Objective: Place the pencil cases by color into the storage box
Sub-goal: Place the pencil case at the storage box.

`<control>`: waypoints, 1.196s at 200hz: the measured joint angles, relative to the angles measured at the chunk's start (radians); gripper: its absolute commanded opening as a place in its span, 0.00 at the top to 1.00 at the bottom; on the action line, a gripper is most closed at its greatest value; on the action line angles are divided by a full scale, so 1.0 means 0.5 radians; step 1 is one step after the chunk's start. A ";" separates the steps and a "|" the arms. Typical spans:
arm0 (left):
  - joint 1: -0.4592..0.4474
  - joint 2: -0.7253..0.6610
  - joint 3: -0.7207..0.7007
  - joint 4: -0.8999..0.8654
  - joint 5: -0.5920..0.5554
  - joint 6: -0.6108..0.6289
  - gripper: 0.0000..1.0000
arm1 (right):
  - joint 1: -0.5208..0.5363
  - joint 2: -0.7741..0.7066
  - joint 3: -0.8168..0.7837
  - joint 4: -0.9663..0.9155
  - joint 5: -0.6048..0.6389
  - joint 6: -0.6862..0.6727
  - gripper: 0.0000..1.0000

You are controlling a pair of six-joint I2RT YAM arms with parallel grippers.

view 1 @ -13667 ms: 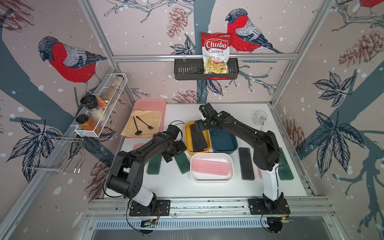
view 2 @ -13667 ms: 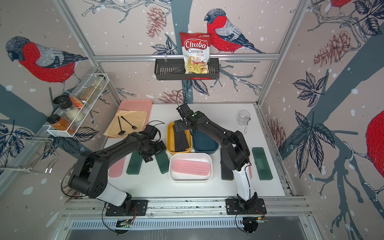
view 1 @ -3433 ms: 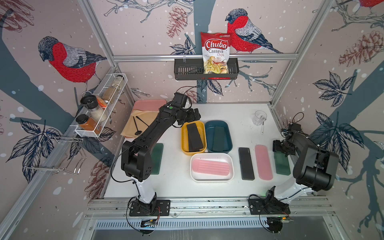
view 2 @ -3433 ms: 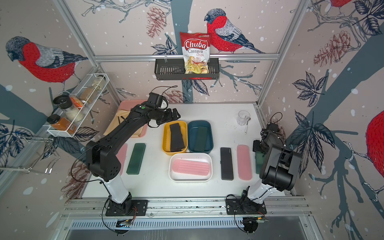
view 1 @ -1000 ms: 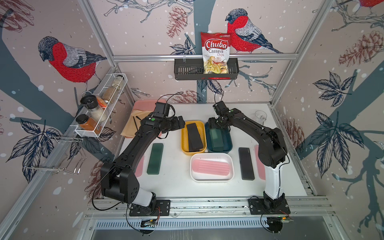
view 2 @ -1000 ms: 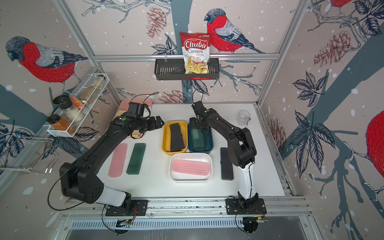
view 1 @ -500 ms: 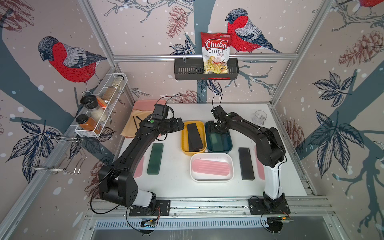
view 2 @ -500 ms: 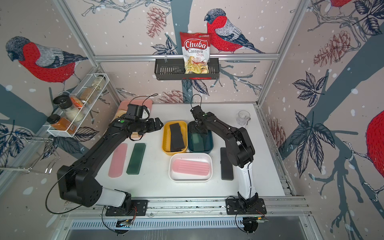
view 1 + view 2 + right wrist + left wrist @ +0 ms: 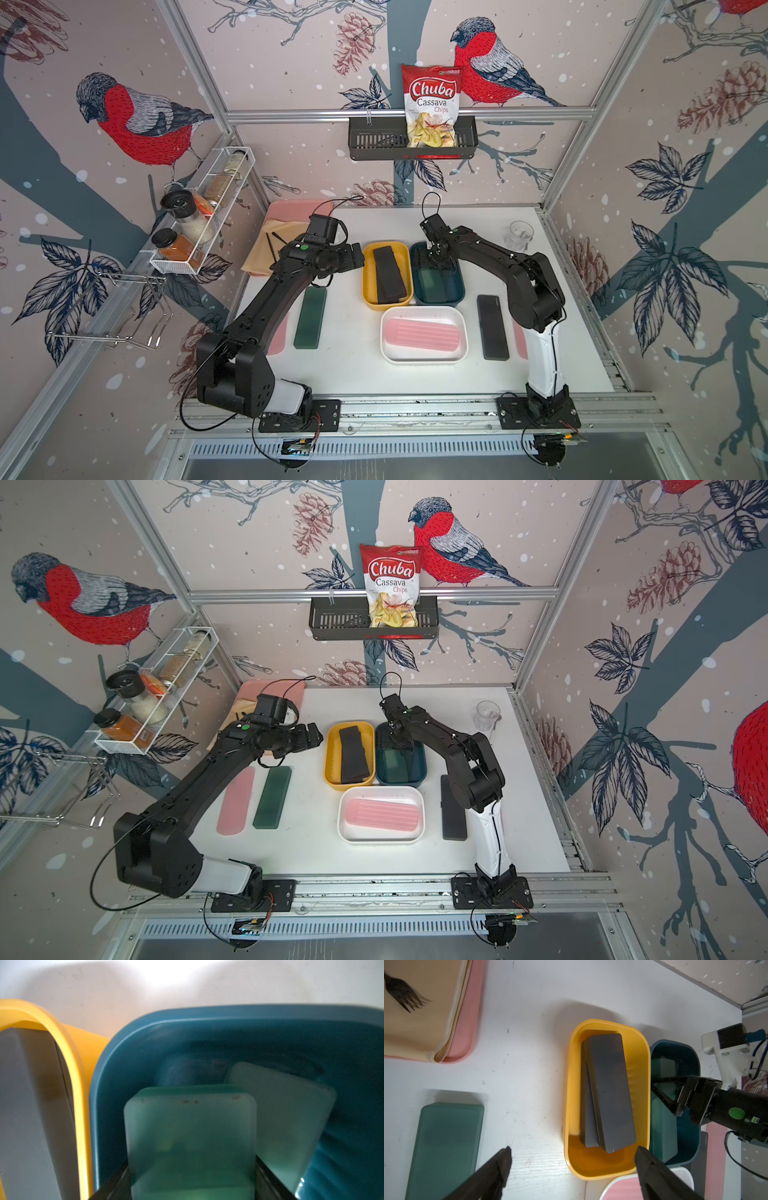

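My right gripper [image 9: 192, 1180] is shut on a dark green pencil case [image 9: 191, 1136], holding it inside the teal storage box [image 9: 457, 286], where a second green case [image 9: 286, 1118] lies. Two black cases [image 9: 388, 274] lie in the yellow box [image 9: 365, 270]. A pink case [image 9: 422, 336] lies in the white box [image 9: 424, 312]. On the table are a green case [image 9: 273, 798], a pink case [image 9: 236, 802] and a black case [image 9: 492, 327]. My left gripper [image 9: 573, 1149] hangs open and empty just left of the yellow box.
A pink tray [image 9: 291, 208] with a tan cloth and dark utensils sits at the back left. A clear glass [image 9: 520, 232] stands at the back right. A spice rack [image 9: 199, 216] hangs on the left wall, and a basket [image 9: 411, 141] with a chips bag hangs on the back wall.
My right gripper has shifted slightly over the far end of the teal box and dipped lower with the green case. The left arm has moved higher.
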 measured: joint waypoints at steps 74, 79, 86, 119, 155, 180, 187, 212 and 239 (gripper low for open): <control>0.009 0.017 -0.023 -0.158 -0.143 -0.001 0.03 | -0.001 0.028 0.008 0.063 0.009 -0.006 0.18; 0.011 0.019 -0.025 -0.171 -0.146 -0.001 0.03 | -0.001 0.028 0.009 0.066 0.008 -0.008 0.17; 0.018 0.023 -0.027 -0.191 -0.153 -0.001 0.03 | -0.001 0.029 0.010 0.068 0.009 -0.008 0.16; 0.053 0.039 -0.044 -0.253 -0.198 -0.001 0.03 | -0.006 0.030 0.030 0.053 0.009 -0.039 0.14; 0.126 0.071 -0.062 -0.302 -0.201 0.002 0.03 | -0.014 0.030 0.053 0.033 0.024 -0.044 0.13; 0.188 0.100 -0.085 -0.319 -0.204 0.030 0.03 | -0.019 0.026 0.060 0.025 0.031 -0.051 0.12; 0.204 0.107 -0.092 -0.319 -0.203 0.040 0.03 | -0.021 0.021 0.061 0.024 0.031 -0.051 0.12; 0.269 0.145 -0.125 -0.324 -0.201 0.069 0.03 | -0.027 -0.014 0.068 0.002 0.037 -0.058 0.11; 0.329 0.208 -0.153 -0.331 -0.198 0.124 0.03 | -0.040 -0.069 0.069 -0.024 0.039 -0.083 0.10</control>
